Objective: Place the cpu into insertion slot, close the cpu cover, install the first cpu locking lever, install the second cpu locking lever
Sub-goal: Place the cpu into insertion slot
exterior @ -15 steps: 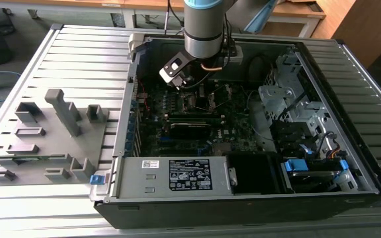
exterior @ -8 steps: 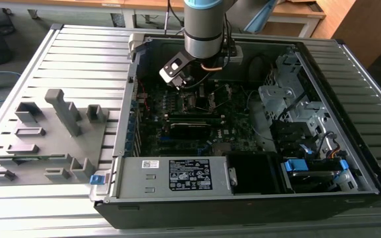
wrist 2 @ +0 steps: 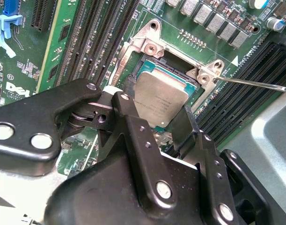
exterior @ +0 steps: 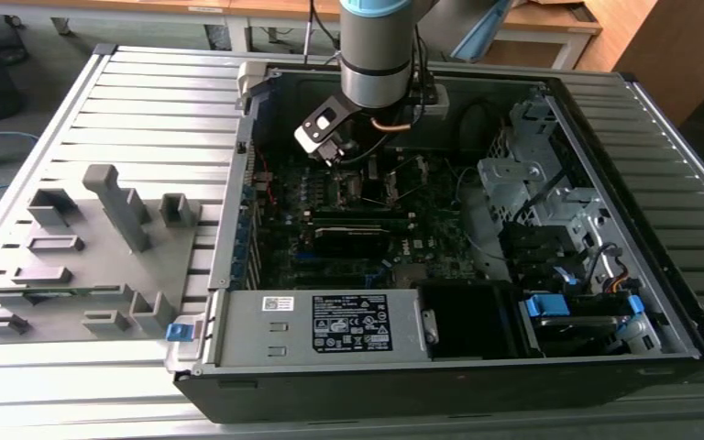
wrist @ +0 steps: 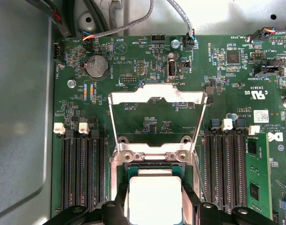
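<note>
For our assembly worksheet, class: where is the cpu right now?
In the second wrist view the cpu sits between the fingers, directly over the insertion slot, with black memory slots on either side.

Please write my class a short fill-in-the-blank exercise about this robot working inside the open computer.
1. The gripper is shut on the ____.
2. The chip is held over the insertion slot, whose cpu cover stands ____.
3. The grey fixture tray lies at the exterior view's ____ of the computer case.
Missing words: cpu; open; left.
</note>
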### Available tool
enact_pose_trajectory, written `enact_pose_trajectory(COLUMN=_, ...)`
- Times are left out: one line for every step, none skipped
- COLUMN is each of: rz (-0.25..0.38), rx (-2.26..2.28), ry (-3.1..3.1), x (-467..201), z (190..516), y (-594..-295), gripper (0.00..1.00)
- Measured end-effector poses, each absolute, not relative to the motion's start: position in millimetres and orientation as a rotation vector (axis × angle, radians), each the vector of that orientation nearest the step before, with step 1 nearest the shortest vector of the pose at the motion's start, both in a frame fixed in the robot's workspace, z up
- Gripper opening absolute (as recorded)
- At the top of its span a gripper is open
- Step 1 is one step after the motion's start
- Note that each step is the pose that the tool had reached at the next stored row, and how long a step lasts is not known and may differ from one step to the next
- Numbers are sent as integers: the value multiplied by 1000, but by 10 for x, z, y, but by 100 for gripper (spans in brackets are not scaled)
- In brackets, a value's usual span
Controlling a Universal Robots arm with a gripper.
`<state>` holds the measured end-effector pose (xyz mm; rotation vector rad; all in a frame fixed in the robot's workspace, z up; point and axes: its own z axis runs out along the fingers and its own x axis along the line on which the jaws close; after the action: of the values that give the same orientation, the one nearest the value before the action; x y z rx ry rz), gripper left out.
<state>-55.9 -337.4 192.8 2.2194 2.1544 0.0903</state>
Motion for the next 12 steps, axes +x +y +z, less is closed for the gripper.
enact_pose_trajectory(rz=90, rx=2219, ry=2154, x=-559, z=1927, y=-3375, gripper=54)
enact_pose_trajectory(rz=91, rx=2220, ry=2155, x=-558, z=1926, y=-3374, gripper=54)
enact_pose_trajectory(rz=91, rx=2219, ry=2155, x=-558, z=1925, y=-3373, gripper=55)
enact_pose_trajectory(rz=91, rx=2219, ry=2154, x=-558, z=1925, y=-3373, gripper=61)
enact_pose_trajectory(rz=91, rx=2219, ry=2154, x=-559, z=1926, y=-3374, gripper=61)
enact_pose_trajectory(rz=90, rx=2219, ry=2154, x=-559, z=1926, y=-3374, gripper=67)
enact_pose_trajectory(rz=90, rx=2219, ry=2154, x=-559, z=1927, y=-3374, gripper=67)
enact_pose_trajectory(rz=90, rx=2219, ry=2154, x=-559, z=1927, y=-3374, gripper=67)
enact_pose_trajectory(rz=90, rx=2219, ry=2154, x=-559, z=1927, y=-3375, gripper=67)
enact_pose_trajectory(rz=90, rx=2219, ry=2154, x=-559, z=1927, y=-3374, gripper=67)
enact_pose_trajectory(rz=90, rx=2219, ry=2154, x=-559, z=1927, y=-3374, gripper=67)
enact_pose_trajectory(rz=90, rx=2219, ry=2154, x=-559, z=1931, y=-3375, gripper=67)
